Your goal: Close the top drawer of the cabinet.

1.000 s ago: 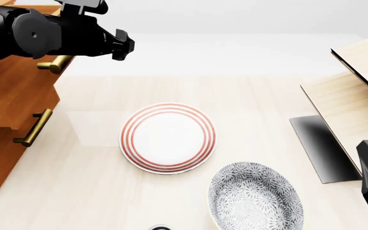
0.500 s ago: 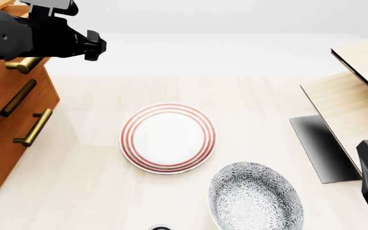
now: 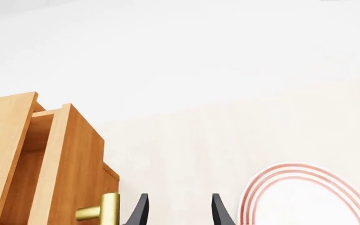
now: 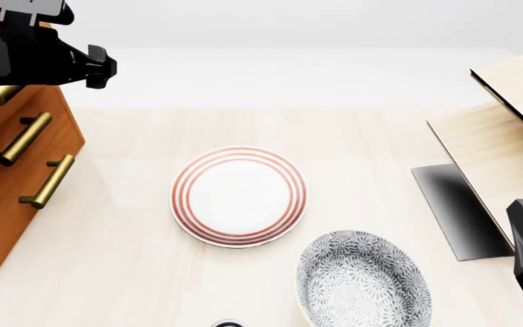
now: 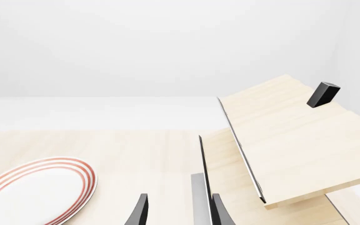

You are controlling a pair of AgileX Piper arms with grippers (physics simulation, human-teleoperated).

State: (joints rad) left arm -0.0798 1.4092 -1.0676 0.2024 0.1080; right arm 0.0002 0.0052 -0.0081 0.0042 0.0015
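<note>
Pale wood covers the tabletop (image 4: 134,272), and the wall behind it is plain white. At the left edge stands the cabinet (image 4: 7,204), tall and orange-brown, with brass bar handles on its drawers. Its top drawer (image 3: 73,154) sits high up at the far left corner, and in the left wrist view it sticks out a little from the cabinet's side wall, with a gap showing behind its front. The left claw (image 3: 178,211) hangs right next to the brass handle (image 3: 101,212) of that drawer, with its two black fingers apart and nothing between them. The black left arm covers part of the drawer in the front view. A white plate with red rings (image 4: 238,196) lies in the middle of the tabletop, and a gray flowery bowl (image 4: 363,281) lies near it. On the right is a pale wood piece with a black edge (image 4: 502,129). The right claw (image 5: 178,211) is low on the right side, fingers apart and holding nothing.
</note>
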